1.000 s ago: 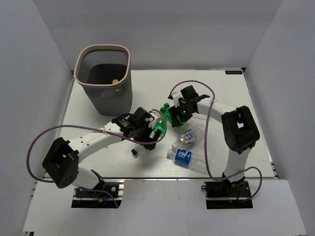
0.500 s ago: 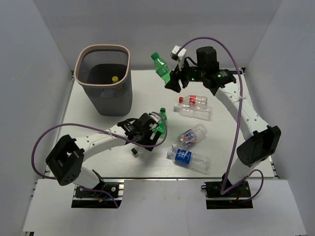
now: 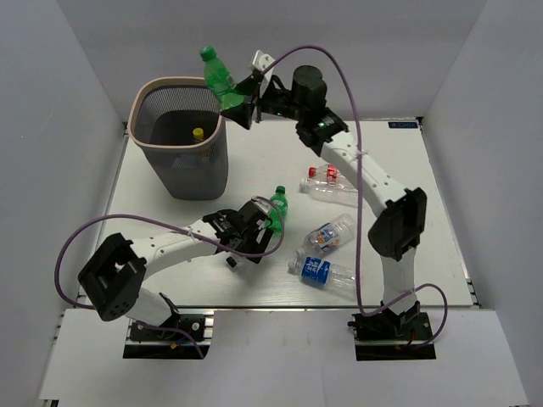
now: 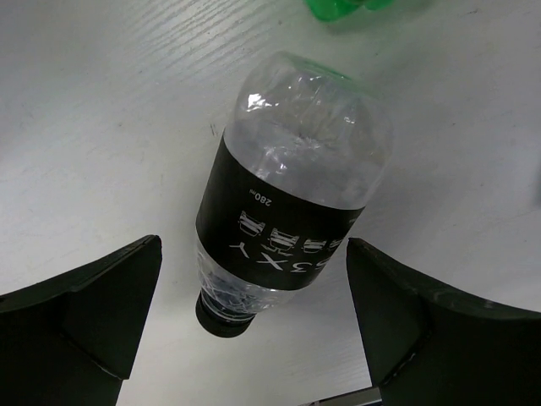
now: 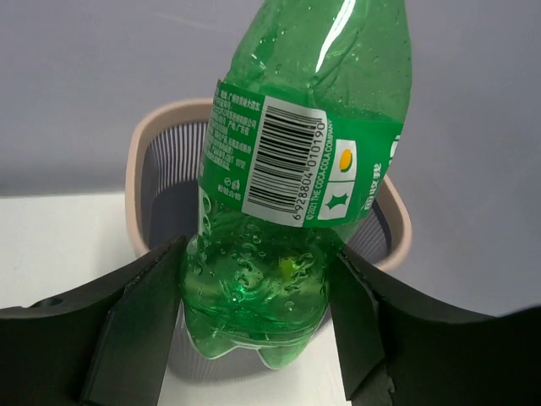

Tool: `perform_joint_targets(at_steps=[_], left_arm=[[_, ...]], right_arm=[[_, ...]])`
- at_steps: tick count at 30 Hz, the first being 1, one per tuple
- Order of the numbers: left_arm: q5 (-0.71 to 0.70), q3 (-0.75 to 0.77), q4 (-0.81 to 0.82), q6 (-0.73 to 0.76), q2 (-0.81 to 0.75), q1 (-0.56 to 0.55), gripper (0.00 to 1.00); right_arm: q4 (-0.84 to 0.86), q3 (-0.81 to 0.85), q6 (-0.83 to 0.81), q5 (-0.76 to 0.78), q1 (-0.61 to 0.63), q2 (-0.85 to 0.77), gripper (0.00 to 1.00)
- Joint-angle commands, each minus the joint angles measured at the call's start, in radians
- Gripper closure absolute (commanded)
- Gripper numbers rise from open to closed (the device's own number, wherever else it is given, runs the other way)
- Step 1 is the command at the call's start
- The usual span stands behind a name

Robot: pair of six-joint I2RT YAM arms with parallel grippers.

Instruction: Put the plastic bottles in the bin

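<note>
My right gripper point(image 3: 237, 103) is shut on the base of a green bottle point(image 3: 217, 75), held in the air at the rear right rim of the grey mesh bin point(image 3: 140, 100). In the right wrist view the green bottle point(image 5: 296, 194) stands between the gripper point(image 5: 258, 317) jaws, with the bin rim point(image 5: 135, 169) behind it. A yellow-capped bottle point(image 3: 198, 134) lies inside the bin. My left gripper point(image 3: 253, 225) is open low over the table. In the left wrist view the gripper point(image 4: 254, 321) straddles a clear black-labelled bottle point(image 4: 292, 211) without touching it. A second green bottle point(image 3: 277, 207) lies just beyond.
A red-labelled clear bottle point(image 3: 331, 174) and another clear one point(image 3: 341, 196) lie right of centre. Two blue-labelled bottles point(image 3: 327, 236) point(image 3: 321, 271) lie nearer the front. The black-labelled bottle's black cap shows by the left arm.
My right arm lifted the green bottle off the table and swung it left and back to the bin's rim. My left gripper shifted slightly near the black-labelled bottle.
</note>
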Motion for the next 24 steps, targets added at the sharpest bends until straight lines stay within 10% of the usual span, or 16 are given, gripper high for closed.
perform_joint_targets(at_steps=[1,7,12,24], left_arm=[[-0.023,-0.012,0.010,-0.030,-0.060,-0.006,0.00],[-0.032,-0.022,0.019,-0.049,-0.060,-0.006,0.00],[-0.032,-0.032,0.019,-0.049,-0.079,-0.006,0.00],[-0.023,-0.042,0.096,-0.040,-0.037,-0.015,0.00]], right_arm=[[0.290,0.066,0.080,0.028,0.041,0.055,0.88],[0.493,0.194,0.244,0.136,0.093,0.240,0.80],[0.462,0.266,0.218,0.166,0.121,0.338,0.23],[0.441,0.172,0.120,0.110,0.103,0.174,0.10]])
